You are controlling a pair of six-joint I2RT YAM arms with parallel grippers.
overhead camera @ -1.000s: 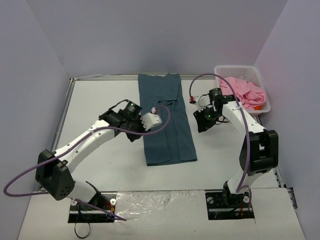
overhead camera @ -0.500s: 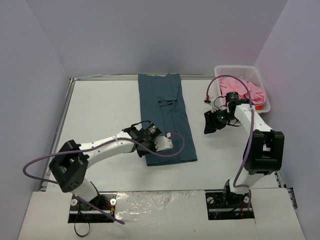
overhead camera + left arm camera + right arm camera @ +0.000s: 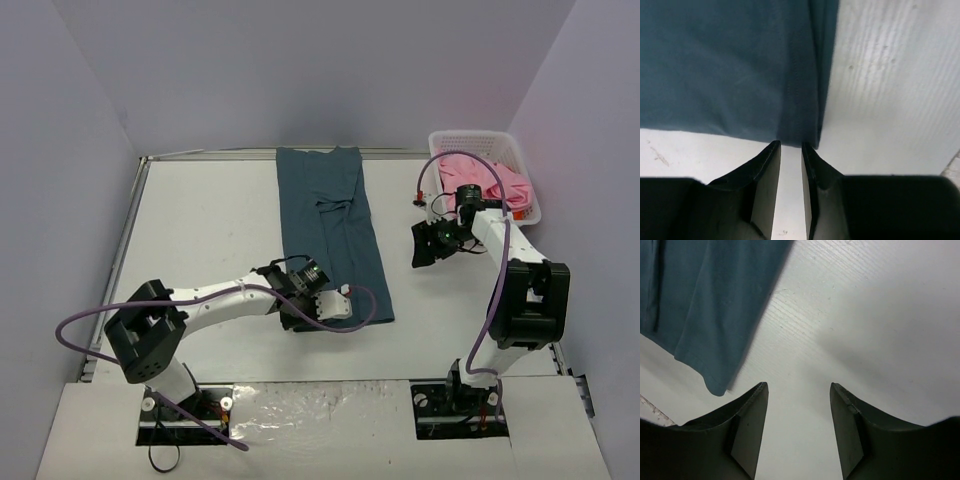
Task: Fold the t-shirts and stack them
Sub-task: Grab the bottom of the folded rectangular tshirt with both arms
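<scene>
Two shirts, neither stacked: teal t-shirt (image 3: 330, 230) lay flat on the tabletop (image 3: 200, 220), left gripper (image 3: 791, 146) at its near hem, jaws a slit apart, likely needing to pinch and fold; right gripper (image 3: 799, 387) spread empty right of it, pink t-shirt (image 3: 495, 180) further right in basket (image 3: 475, 137).

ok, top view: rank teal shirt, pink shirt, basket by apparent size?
1. teal t-shirt
2. basket
3. pink t-shirt, bunched inside the basket, so only its visible part counts
</scene>
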